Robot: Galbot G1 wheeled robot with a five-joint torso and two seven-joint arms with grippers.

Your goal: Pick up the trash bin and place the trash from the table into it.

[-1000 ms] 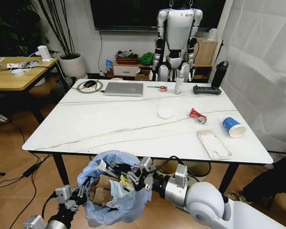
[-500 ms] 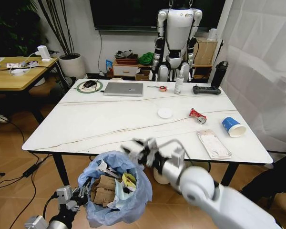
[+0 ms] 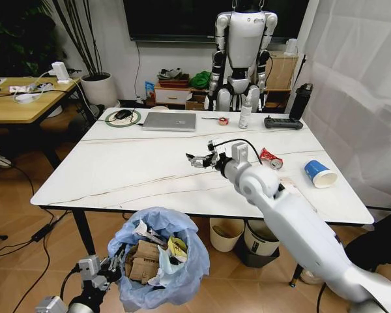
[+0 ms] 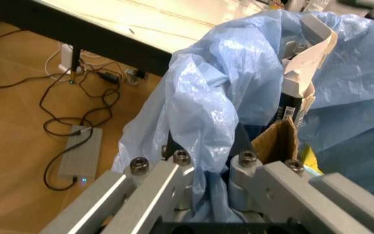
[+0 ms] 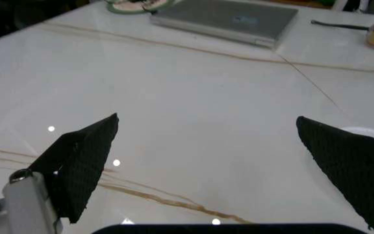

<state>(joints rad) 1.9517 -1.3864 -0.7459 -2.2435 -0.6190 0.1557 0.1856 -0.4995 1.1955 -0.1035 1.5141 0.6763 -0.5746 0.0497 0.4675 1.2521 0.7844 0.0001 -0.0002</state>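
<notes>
- The trash bin (image 3: pixel 158 264), lined with a crinkled light-blue bag, hung below the surface's (image 3: pixel 130 169) near edge, at about 7 o'clock in the head view, holding torn brown cardboard (image 3: pixel 142 258), white paper and a yellow wrapper.
- The left tool (image 3: pixel 111 268) was clamped on the bin's bag-covered rim, its fingers (image 4: pixel 149 183) pinching the blue plastic.
- The right tool (image 3: pixel 199 159) hovered spread open and empty over the middle of the surface; a second earlier it was at the bin's mouth.
- A crushed red can (image 3: pixel 270 157), blue-white cup (image 3: pixel 319 173) and white packet (image 3: pixel 292 190) lay at 3 o'clock on the surface, unmoved.
</notes>
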